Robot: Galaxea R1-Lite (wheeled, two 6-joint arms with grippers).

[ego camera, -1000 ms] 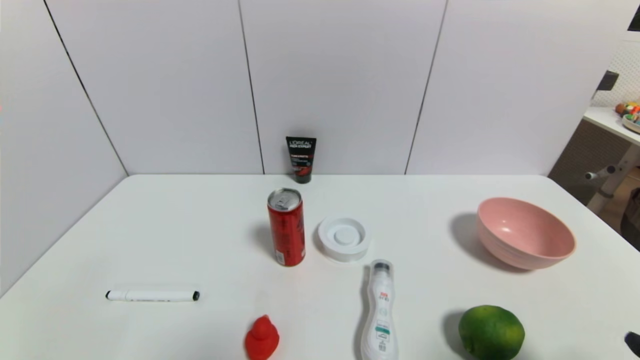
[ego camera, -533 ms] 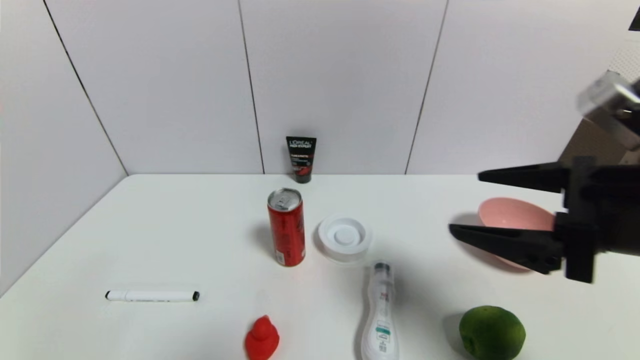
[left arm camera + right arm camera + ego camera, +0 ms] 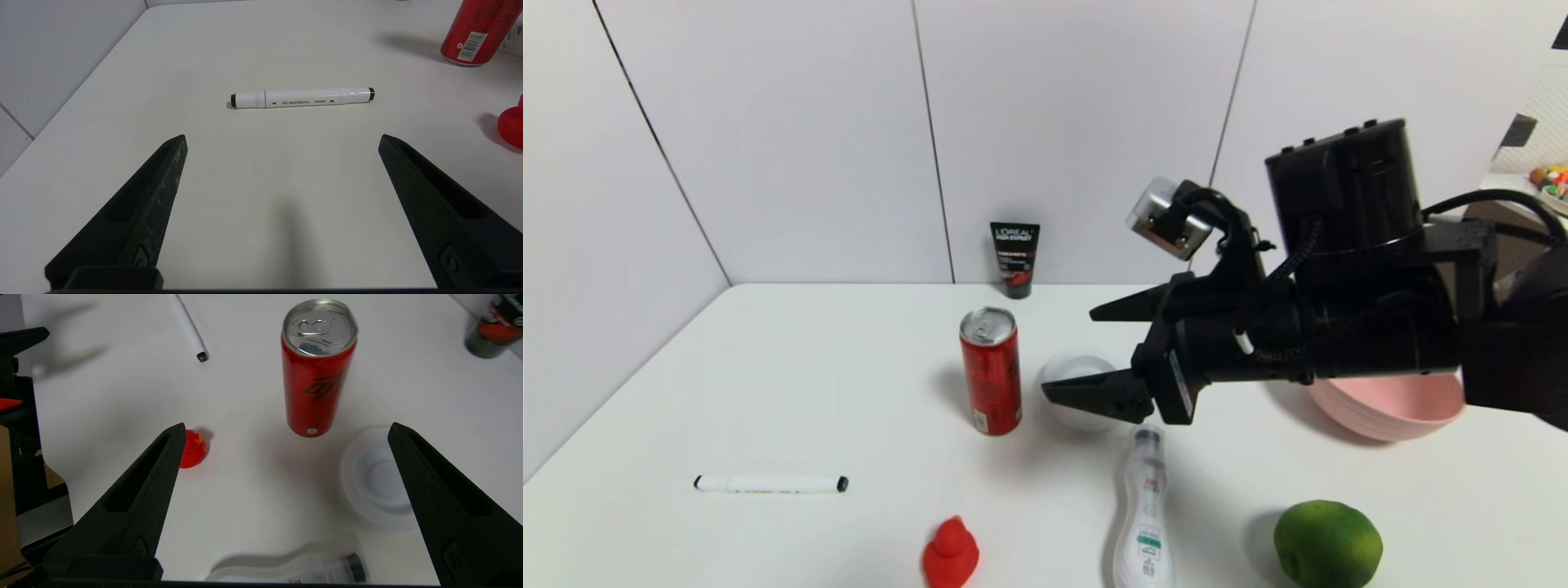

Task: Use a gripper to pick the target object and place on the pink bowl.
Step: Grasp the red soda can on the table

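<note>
The right gripper (image 3: 1086,351) hangs above the table (image 3: 809,367) at centre-right of the head view, its two dark fingers spread wide with nothing between them. One fingertip (image 3: 1104,313) sits higher in the frame, the other (image 3: 1058,394) lower, in front of the white round lid (image 3: 1068,369), which it partly hides. The tips point toward the frame's left, at the red drink can (image 3: 990,371), and stop short of it with clear table between. From the right wrist camera the can (image 3: 318,367) stands upright in the gap ahead of the open fingers (silver top and pull tab facing the lens), untouched.

Behind the gripper the bulky black arm (image 3: 1347,269) crosses the right side of the head view and covers most of the pink bowl (image 3: 1388,412), whose lower rim shows beneath it, well apart from the can.

The left gripper (image 3: 282,141) appears in its own wrist view and at the left edge of the right wrist view, fingers wide apart and empty, low over the table with a white marker (image 3: 301,98) lying ahead of it.

Elsewhere in the head view: a black L'Oreal tube (image 3: 1014,259) upright at the back wall, a white bottle (image 3: 1145,510) lying at lower centre, a red duck figure (image 3: 950,553) at the bottom edge, and a green lime (image 3: 1327,543) at lower right.
</note>
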